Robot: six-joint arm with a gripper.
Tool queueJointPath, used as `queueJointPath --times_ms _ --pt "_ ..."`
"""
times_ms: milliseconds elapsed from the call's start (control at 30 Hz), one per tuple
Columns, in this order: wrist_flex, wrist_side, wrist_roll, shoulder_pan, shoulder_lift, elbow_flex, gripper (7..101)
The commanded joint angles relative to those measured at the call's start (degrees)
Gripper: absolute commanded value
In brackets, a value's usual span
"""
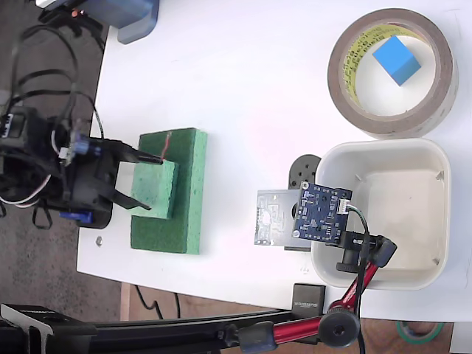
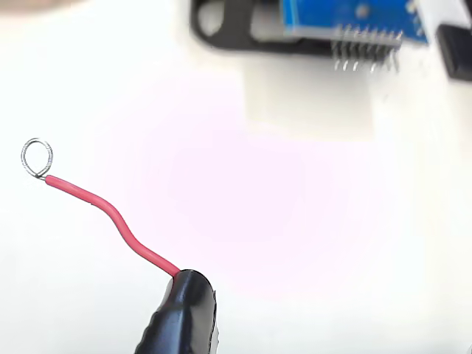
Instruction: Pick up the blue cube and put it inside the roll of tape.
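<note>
The blue cube (image 1: 397, 60) lies inside the roll of tape (image 1: 435, 88), on the table within the ring, at the top right of the fixed view. My gripper (image 1: 153, 183) is far off at the left, over a green sponge (image 1: 188, 199), with its two black fingers spread apart and nothing between them. A red wire (image 1: 167, 143) with a small metal ring sticks out from one fingertip. In the wrist view only that black fingertip (image 2: 184, 310) shows, with the red wire (image 2: 110, 214) and its ring (image 2: 37, 158) over the white table. Cube and tape are out of the wrist view.
A white tub (image 1: 442, 169) stands below the tape. A dark-blue circuit board (image 1: 321, 212) on a red and black clamp stand (image 1: 354, 295) hangs at the tub's left edge; the board (image 2: 354, 18) also shows at the top of the wrist view. A lighter green block (image 1: 158, 195) lies on the sponge.
</note>
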Motion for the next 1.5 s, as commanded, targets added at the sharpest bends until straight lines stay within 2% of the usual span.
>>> queueJointPath --times_ms 33,1500 --pt "-0.18 -0.09 0.26 0.26 0.0 1.14 100.3" --pt "-0.88 0.26 1.05 0.62 0.0 3.25 100.3"
